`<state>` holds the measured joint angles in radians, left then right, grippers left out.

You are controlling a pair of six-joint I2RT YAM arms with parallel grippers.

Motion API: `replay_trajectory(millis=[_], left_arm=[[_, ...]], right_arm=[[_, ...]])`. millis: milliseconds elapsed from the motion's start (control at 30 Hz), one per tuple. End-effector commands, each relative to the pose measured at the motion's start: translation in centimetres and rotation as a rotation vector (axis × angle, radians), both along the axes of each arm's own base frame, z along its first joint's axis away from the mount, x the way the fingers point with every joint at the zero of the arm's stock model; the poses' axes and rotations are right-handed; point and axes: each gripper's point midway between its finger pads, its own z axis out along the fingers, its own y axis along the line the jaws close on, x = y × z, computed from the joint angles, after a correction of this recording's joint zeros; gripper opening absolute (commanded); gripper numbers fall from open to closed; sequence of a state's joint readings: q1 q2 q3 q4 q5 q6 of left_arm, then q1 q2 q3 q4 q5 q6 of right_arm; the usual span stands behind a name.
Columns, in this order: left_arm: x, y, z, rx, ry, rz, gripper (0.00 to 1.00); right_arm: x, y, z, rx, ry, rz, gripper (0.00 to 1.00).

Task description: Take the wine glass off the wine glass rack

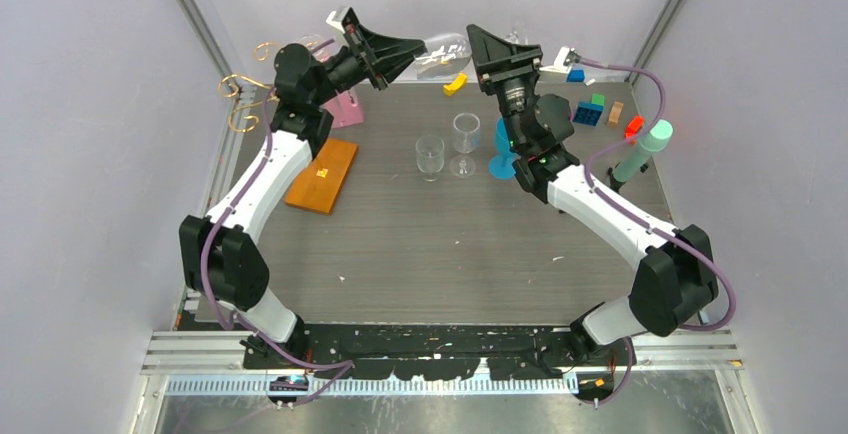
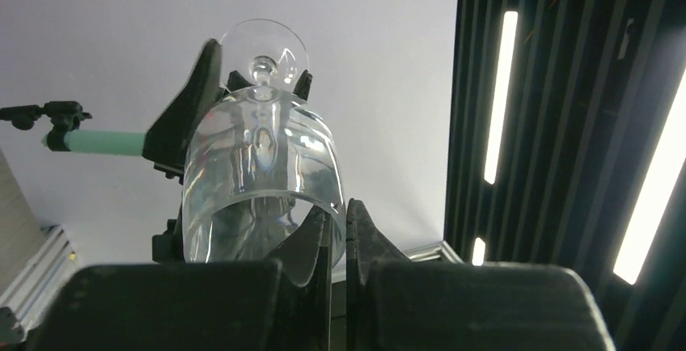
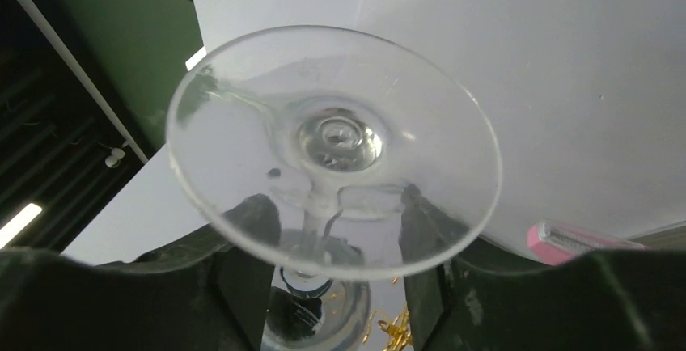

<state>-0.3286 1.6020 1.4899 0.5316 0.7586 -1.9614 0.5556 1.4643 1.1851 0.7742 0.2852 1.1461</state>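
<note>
A clear wine glass [image 1: 445, 52] is held level in the air at the back, between both grippers. My left gripper [image 1: 412, 54] is shut on the bowl's rim, one finger inside and one outside [image 2: 338, 223]. The bowl [image 2: 259, 169] points away from it, with the foot [image 2: 263, 50] beyond. My right gripper [image 1: 478, 50] is open, with its fingers [image 3: 252, 234] on either side of the stem [image 3: 311, 234] just behind the round foot [image 3: 333, 145], not pressing on it. The wine glass rack's gold wire arms [image 1: 245, 94] stand at the far left over the orange base [image 1: 322, 176].
Two clear glasses [image 1: 430, 157] [image 1: 465, 144] and a blue goblet [image 1: 500, 157] stand mid-table. A pink object [image 1: 345, 109], a yellow piece [image 1: 455, 82] and coloured blocks [image 1: 592, 110] lie at the back. A mint cylinder on a black tripod [image 1: 645, 151] stands at the right.
</note>
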Motion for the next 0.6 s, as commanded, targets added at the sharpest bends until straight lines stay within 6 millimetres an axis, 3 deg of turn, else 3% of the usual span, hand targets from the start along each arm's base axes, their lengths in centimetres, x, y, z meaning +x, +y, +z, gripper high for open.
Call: replay_trajectory(millis=[0, 67, 300, 433, 467, 567], left_arm=[[-1.9, 0.7, 3.5, 0.034, -0.212, 0.028, 0.0], [-2.1, 1.0, 3.4, 0.063, -0.246, 0.025, 0.0], [-2.6, 2.9, 1.5, 0.297, -0.339, 0.05, 0.0], [-3.1, 4.0, -1.3, 0.544, -0.372, 0.079, 0.0], [-2.9, 4.4, -2.3, 0.61, -0.365, 0.097, 0.0], [-3.2, 5.5, -4.4, 0.754, -0.36, 0.117, 0.0]], right_arm=[[-3.2, 1.3, 1.1, -0.077, -0.071, 0.085, 0.62], [-3.8, 1.1, 0.2, -0.111, -0.07, 0.083, 0.71], [-6.7, 0.7, -0.9, -0.339, -0.126, 0.076, 0.75], [-8.8, -0.6, -1.2, -0.518, -0.165, 0.031, 0.74], [-8.8, -0.7, -2.3, -0.558, -0.138, 0.027, 0.74], [-9.2, -2.8, -3.1, -0.642, -0.105, -0.06, 0.73]])
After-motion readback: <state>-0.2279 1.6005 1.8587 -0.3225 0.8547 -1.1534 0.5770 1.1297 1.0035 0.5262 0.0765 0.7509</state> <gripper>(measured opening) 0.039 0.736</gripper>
